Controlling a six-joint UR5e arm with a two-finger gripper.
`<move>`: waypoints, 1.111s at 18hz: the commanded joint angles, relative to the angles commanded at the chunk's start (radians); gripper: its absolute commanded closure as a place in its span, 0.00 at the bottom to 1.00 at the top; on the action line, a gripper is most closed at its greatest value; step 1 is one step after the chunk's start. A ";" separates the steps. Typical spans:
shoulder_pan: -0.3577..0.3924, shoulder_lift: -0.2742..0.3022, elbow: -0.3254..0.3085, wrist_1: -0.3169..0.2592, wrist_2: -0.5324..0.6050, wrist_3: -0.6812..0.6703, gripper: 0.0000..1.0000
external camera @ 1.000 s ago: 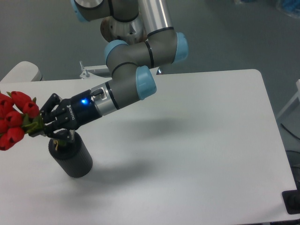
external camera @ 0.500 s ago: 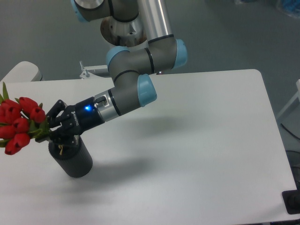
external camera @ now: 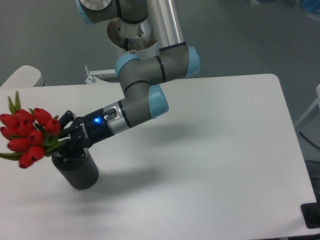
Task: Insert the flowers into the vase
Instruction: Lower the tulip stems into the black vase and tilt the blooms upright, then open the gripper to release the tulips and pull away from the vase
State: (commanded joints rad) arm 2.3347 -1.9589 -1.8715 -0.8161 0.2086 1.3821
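1. Black plastic fingers of the gripper (external camera: 64, 141) are seen clamped around the flowers (external camera: 30, 137) at the lower left of the frame, just above the mouth of the vase (external camera: 77, 170).
2. The exact contact between fingers and stems is hard to make out, since the dark fingers merge with the dark vase rim behind them.
3. The flowers are held tilted, with the red buds pointing toward the left edge of the frame and a green leaf tip sticking up at the upper left of the bunch.
4. The stems are hidden by the gripper and the vase mouth; whether their ends are inside the hollow cannot be told.
5. The vase is seen standing upright on the white table (external camera: 210, 150), near the table's lower left part, directly under the gripper.
6. A blue light is shown lit on the gripper body, just to the right of the fingers.
7. The arm (external camera: 150, 75) is seen reaching down from the upper middle of the frame, with grey links and light blue joint caps; its upper part is cut off by the top edge.
8. A dark object at the lower right corner is cut off by the frame and cannot be identified.
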 joint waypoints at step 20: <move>0.092 -0.003 -0.025 0.002 -0.002 0.029 0.00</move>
State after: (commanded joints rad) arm 2.4267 -1.9620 -1.8960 -0.8145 0.2071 1.4113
